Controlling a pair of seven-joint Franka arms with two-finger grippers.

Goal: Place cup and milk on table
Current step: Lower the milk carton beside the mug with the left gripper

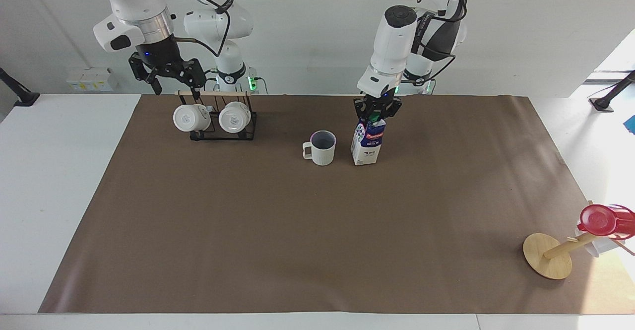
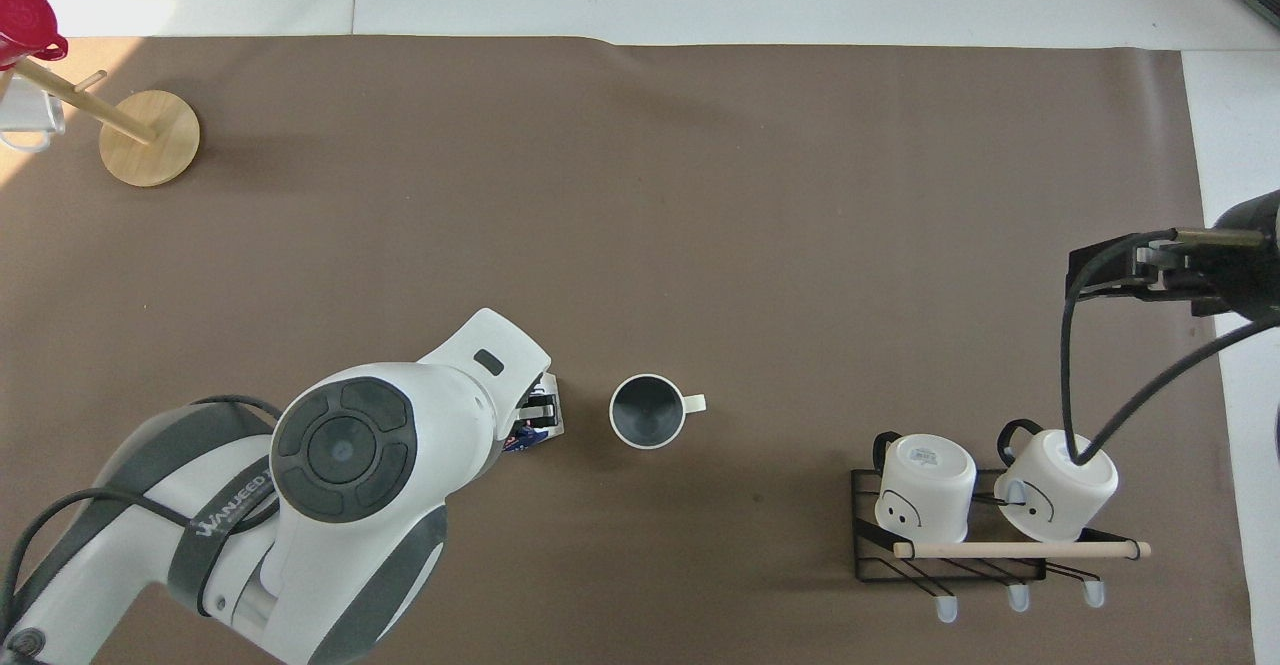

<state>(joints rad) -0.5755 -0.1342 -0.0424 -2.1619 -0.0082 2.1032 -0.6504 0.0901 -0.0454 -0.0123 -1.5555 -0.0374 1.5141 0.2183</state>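
Observation:
The milk (image 1: 368, 142) carton, blue and white with a red band, stands upright on the brown sheet of the table (image 1: 317, 231). My left gripper (image 1: 376, 115) is shut on its green-capped top; in the overhead view the left arm hides most of the milk (image 2: 543, 423). Beside it, toward the right arm's end, the ribbed cream cup (image 1: 321, 148) (image 2: 648, 411) stands upright with its dark inside showing, free of both grippers. My right gripper (image 1: 170, 79) (image 2: 1115, 270) hangs open and empty, raised over the mug rack's end.
A black wire rack (image 1: 222, 121) (image 2: 950, 535) holding two white mugs stands close to the right arm's base. An upright wooden stand (image 1: 548, 255) (image 2: 150, 137) with a red mug hung on it is at the corner farthest from the robots, at the left arm's end.

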